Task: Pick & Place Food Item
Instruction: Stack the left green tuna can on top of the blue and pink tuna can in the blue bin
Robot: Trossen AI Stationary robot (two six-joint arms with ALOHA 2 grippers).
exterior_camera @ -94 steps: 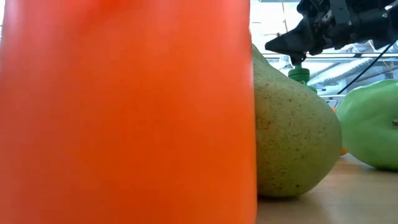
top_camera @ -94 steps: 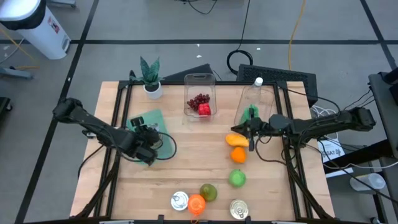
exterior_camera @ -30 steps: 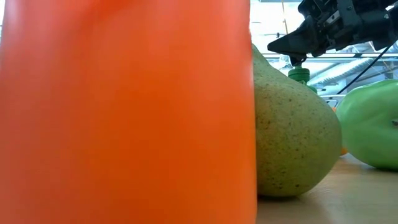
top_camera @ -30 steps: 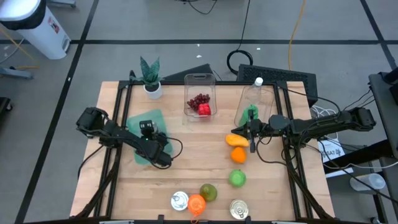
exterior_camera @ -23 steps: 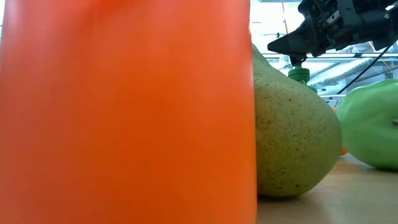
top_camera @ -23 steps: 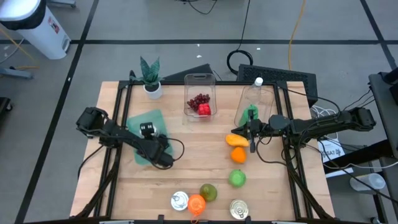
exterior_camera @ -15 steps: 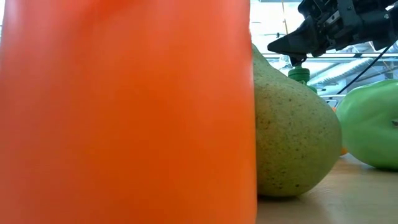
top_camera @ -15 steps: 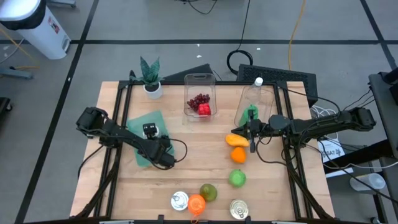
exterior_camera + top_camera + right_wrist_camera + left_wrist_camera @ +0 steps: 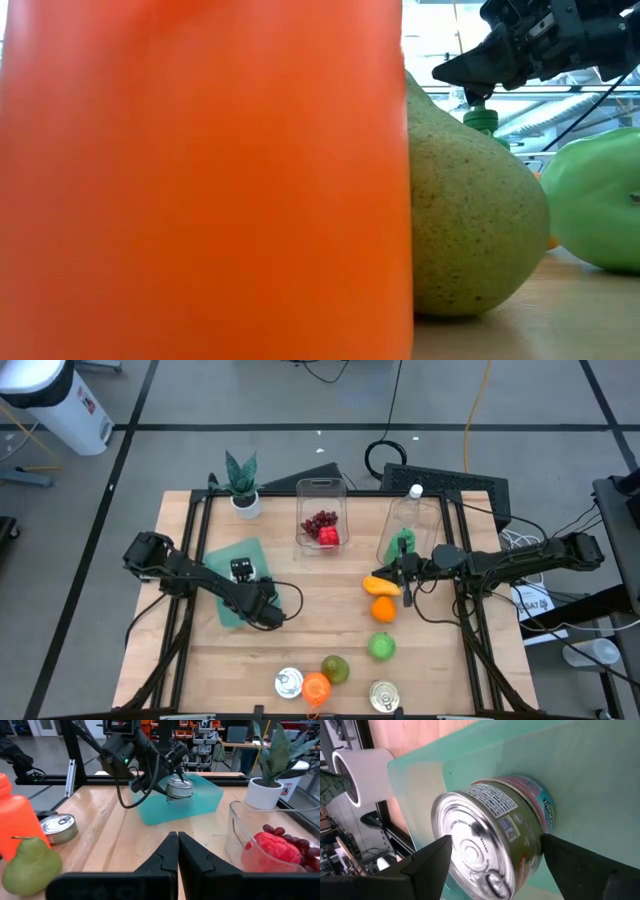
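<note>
A tin can [image 9: 490, 845] with a pull-tab lid rests on a teal tray [image 9: 228, 565] at the table's left; it also shows in the right wrist view [image 9: 179, 787]. My left gripper [image 9: 266, 610] stands open over it, slanting down, one finger on each side of the can [image 9: 496, 839]. In the high view the gripper hides the can. My right gripper [image 9: 405, 588] hangs shut and level above the fruit at the table's right, its fingertips [image 9: 177, 837] together.
A mango [image 9: 378, 584], an orange [image 9: 383, 610] and a green apple [image 9: 381, 647] lie right of centre. A pear [image 9: 335, 668], an orange bottle [image 9: 316, 688] and two cans [image 9: 289, 681] stand at the near edge. A clear tub of grapes [image 9: 322, 525] and a potted plant [image 9: 243, 498] stand at the far side.
My left gripper has come down a little above the teal tray.
</note>
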